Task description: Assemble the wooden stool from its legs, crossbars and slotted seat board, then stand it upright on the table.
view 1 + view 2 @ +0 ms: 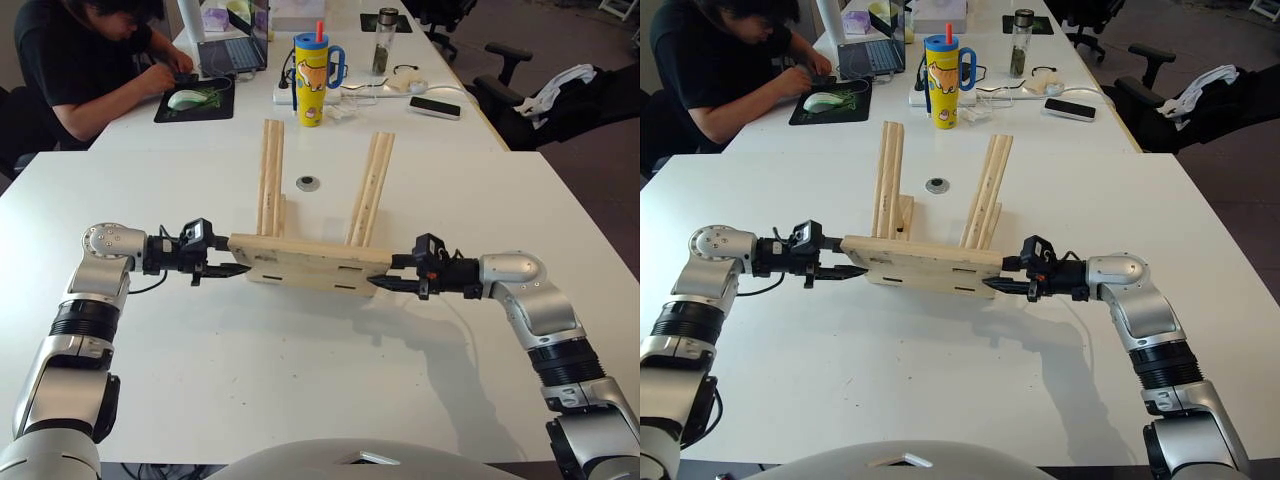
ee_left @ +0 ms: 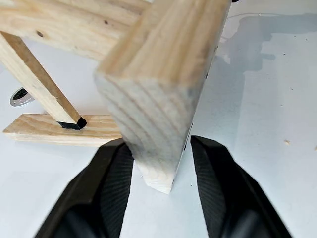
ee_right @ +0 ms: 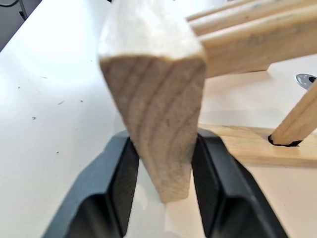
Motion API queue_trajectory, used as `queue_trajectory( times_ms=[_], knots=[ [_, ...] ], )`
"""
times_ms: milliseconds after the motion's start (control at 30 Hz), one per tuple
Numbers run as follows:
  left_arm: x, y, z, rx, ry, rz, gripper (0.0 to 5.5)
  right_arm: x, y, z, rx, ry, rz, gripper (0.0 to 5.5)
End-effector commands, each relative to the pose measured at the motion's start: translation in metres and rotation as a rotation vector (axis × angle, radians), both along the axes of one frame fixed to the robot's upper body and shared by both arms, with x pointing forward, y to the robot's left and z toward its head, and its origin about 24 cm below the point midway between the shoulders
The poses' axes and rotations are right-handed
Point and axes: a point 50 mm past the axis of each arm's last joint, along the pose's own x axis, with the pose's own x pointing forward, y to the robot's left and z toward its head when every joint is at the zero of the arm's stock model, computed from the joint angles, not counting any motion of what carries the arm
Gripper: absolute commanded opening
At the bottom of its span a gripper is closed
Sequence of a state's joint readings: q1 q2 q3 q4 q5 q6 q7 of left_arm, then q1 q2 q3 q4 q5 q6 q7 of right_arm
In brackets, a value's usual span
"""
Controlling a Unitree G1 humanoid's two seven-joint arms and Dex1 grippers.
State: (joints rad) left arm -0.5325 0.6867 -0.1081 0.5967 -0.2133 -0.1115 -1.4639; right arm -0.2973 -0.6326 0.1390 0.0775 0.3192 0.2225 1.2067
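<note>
At the middle of the table [image 1: 300, 390], head view: seat board [image 1: 300, 262] stands on edge, legs [image 1: 270, 175] pointing to the far edge.
Left wrist view: my left gripper [image 2: 159, 146] straddles one board end, fingers apart.
Right wrist view: my right gripper [image 3: 163, 139] clamps the other end.

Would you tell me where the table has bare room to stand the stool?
The widest bare stretch lies between the seat board and the table's near edge. Beyond the board it is crowded: the legs lie there, with a grommet between them.
</note>
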Motion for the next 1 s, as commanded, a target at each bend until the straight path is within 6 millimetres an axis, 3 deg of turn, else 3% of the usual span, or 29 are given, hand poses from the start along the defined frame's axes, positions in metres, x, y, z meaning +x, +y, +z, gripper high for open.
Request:
queue_trajectory(
  times_ms=[33,167,400,433,567,667,800,900,1000],
  knots=[
    [-0.003,0.001,0.013,-0.042,0.031,-0.028,1.62,0.006,-0.003,0.014,0.039,-0.006,-0.007,1.46],
    [-0.020,-0.005,0.041,-0.136,0.141,-0.099,1.59,-0.002,-0.002,0.039,0.131,0.091,0.044,1.46],
    [-0.074,-0.014,0.099,-0.284,0.499,-0.200,1.53,-0.043,0.004,0.096,0.169,0.316,0.171,1.46],
    [-0.077,-0.015,0.104,-0.296,0.536,-0.207,1.51,-0.047,0.004,0.101,0.165,0.340,0.183,1.46],
    [-0.080,-0.017,0.159,-0.399,0.757,-0.273,1.48,-0.053,-0.002,0.166,0.229,0.555,0.351,1.46],
    [-0.069,-0.018,0.175,-0.432,0.825,-0.252,1.44,-0.041,-0.008,0.185,0.286,0.693,0.365,1.43],
    [-0.054,-0.017,0.179,-0.464,0.943,-0.178,1.41,-0.020,-0.017,0.189,0.375,0.864,0.312,1.33],
    [-0.048,-0.014,0.164,-0.486,1.038,-0.136,1.32,-0.004,-0.017,0.159,0.392,1.012,0.213,1.33],
    [-0.044,-0.012,0.152,-0.529,1.136,-0.128,1.31,-0.002,-0.019,0.128,0.419,1.148,0.169,1.33]
  ],
)
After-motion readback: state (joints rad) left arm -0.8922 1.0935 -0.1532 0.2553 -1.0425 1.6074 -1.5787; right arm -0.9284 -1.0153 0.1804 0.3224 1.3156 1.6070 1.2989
